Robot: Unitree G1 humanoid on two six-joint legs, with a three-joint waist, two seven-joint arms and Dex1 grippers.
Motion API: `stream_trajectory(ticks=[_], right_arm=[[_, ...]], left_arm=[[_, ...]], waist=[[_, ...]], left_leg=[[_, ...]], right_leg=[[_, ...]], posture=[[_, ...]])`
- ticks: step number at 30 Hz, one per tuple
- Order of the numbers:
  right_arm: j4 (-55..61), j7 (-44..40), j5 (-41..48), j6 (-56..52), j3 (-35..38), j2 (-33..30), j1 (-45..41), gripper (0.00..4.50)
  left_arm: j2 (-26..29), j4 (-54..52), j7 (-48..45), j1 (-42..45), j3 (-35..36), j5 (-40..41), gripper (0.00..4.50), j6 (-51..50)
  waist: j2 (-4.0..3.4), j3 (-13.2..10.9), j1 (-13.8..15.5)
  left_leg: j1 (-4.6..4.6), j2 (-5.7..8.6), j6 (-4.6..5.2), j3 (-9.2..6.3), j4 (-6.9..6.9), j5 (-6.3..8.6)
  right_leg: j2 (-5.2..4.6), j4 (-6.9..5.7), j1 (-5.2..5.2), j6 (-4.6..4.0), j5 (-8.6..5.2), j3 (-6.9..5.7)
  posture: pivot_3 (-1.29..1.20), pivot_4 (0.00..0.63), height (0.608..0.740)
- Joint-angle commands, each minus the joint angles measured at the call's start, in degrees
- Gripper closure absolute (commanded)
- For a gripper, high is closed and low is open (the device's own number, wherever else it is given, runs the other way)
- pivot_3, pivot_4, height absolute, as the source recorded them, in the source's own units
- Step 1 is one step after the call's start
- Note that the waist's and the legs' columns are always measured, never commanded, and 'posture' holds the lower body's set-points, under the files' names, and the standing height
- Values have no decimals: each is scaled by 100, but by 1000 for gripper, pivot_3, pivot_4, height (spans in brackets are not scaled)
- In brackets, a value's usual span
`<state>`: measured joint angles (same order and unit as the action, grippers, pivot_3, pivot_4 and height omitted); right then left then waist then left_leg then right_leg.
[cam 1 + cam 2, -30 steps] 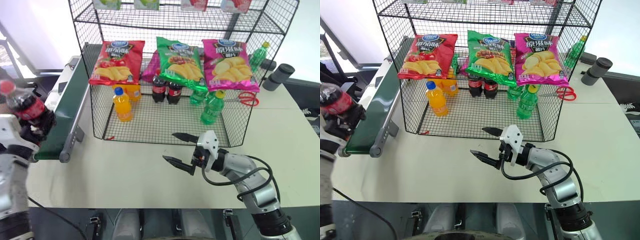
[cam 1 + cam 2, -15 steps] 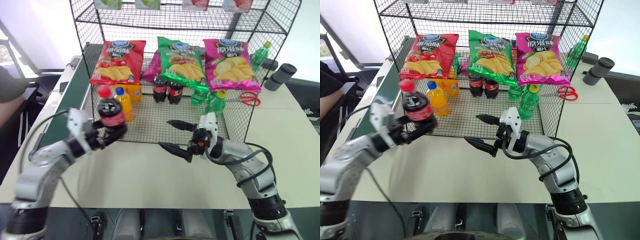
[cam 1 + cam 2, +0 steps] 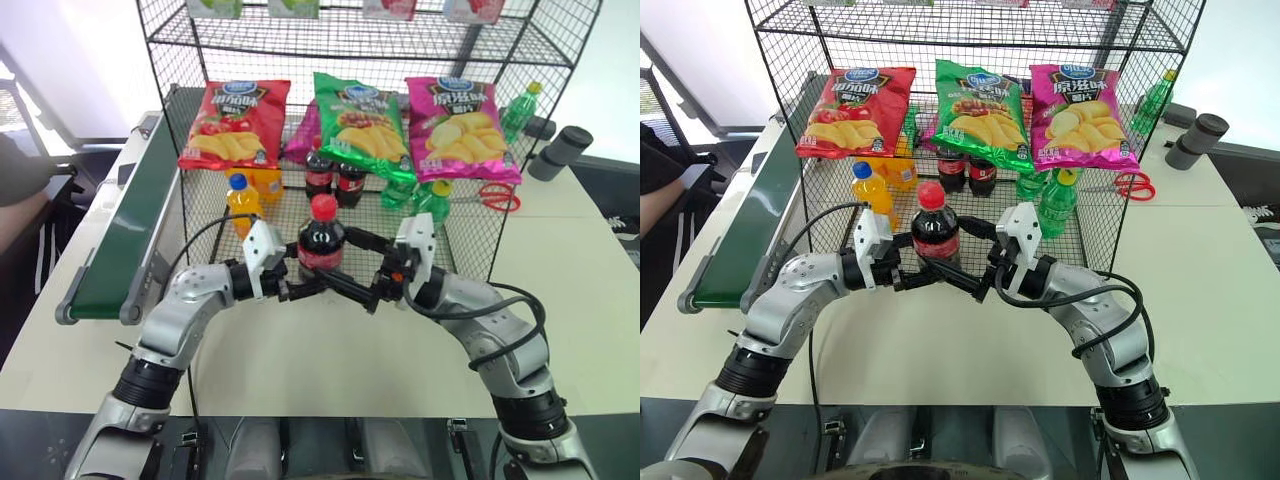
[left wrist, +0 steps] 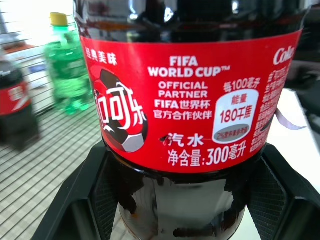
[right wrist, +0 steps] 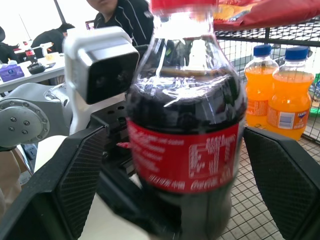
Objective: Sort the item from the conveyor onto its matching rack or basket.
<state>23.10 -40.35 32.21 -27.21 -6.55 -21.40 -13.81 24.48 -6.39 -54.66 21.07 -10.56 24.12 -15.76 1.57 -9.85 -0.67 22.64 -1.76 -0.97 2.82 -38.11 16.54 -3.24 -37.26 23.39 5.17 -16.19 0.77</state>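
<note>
Three cola bottles are in view. One cola bottle (image 3: 322, 240), red-capped and upright, is clamped low on its body by the left gripper (image 3: 305, 285) in front of the rack (image 3: 340, 130), above the table (image 3: 300, 340). Its red label reads "FIFA WORLD CUP", "OFFICIAL PARTNER", "180" and "300" among Chinese characters, with part of a white "Cola" script at the edge. The right gripper (image 3: 362, 270) stands with its fingers spread wide to either side of the same bottle, not visibly touching it.

Two more cola bottles (image 3: 335, 178) stand side by side on the rack's mesh floor. Two orange bottles (image 5: 275, 97) with blue caps stand just beside each other in the rack, to the left of them. Three green bottles with yellow caps can be counted: two (image 3: 415, 200) inside near the right wall and one (image 3: 515, 112) behind the rack. Three chip bags hang across the rack: a red bag (image 3: 235, 125), a green bag (image 3: 360, 125) and a pink bag (image 3: 460, 130), each with Chinese lettering too small to read. One conveyor (image 3: 125, 235) lies on the left, its belt bare. One pair of red scissors (image 3: 490, 197) lies to the right of the rack.
</note>
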Motion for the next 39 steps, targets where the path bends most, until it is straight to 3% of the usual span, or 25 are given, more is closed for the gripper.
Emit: stream_trajectory(ticks=[1,5,10,15,18,19,29,33,39], right_arm=[[323,64,51,16,32,20,71,0],[318,73,156,-7,64,48,109,0],[320,30,269,-72,77,43,118,1520],[306,29,252,-48,94,77,84,1528],[261,65,222,-6,119,127,39,1528],[234,93,187,27,130,151,23,1528],[-704,672,-820,1021,244,442,-72,1528],[-2046,1273,-1947,2205,34,746,-348,1528],[-3756,1897,-2475,3236,108,1482,-1108,1528]], left_arm=[[-76,-159,-110,158,52,5,1616,248],[-84,-191,-226,167,-9,-87,1616,304],[-85,-219,-288,126,-44,-228,1616,349],[-50,-274,-341,75,-70,-170,1616,85],[-17,-242,-244,25,-28,-221,174,-5],[-1,-205,-187,-13,3,-305,78,81],[400,-224,351,-980,683,-449,78,212],[453,-510,662,-1473,1041,-373,78,149],[391,-820,1109,-1788,1277,-378,78,60]], waist=[[0,0,-3],[0,0,-11],[0,0,-5],[0,0,-6],[0,0,-7],[0,0,-9],[-1,0,-15],[-2,-1,-33],[-6,-3,-57]], left_leg=[[0,0,0,0,0,0],[-2,-3,0,-2,0,0],[-2,-3,0,-3,0,0],[-2,-4,0,-3,-1,0],[-2,-4,0,-3,-1,0],[-3,-4,0,-3,-1,0],[-6,-6,0,-3,0,0],[-8,-5,0,-1,0,0],[-10,-6,-1,3,0,-1]], right_leg=[[0,0,0,0,0,0],[5,-4,0,0,0,0],[8,-4,0,0,0,0],[9,-4,0,1,0,0],[9,-4,0,1,0,0],[9,-4,0,1,0,0],[6,-6,0,0,0,3],[-3,-6,-3,0,0,3],[-6,-19,4,0,0,8]], posture=[[0,150,740],[0,150,740],[0,150,740],[0,150,740],[0,150,740],[0,150,740],[0,150,740],[0,150,740],[0,150,740]])
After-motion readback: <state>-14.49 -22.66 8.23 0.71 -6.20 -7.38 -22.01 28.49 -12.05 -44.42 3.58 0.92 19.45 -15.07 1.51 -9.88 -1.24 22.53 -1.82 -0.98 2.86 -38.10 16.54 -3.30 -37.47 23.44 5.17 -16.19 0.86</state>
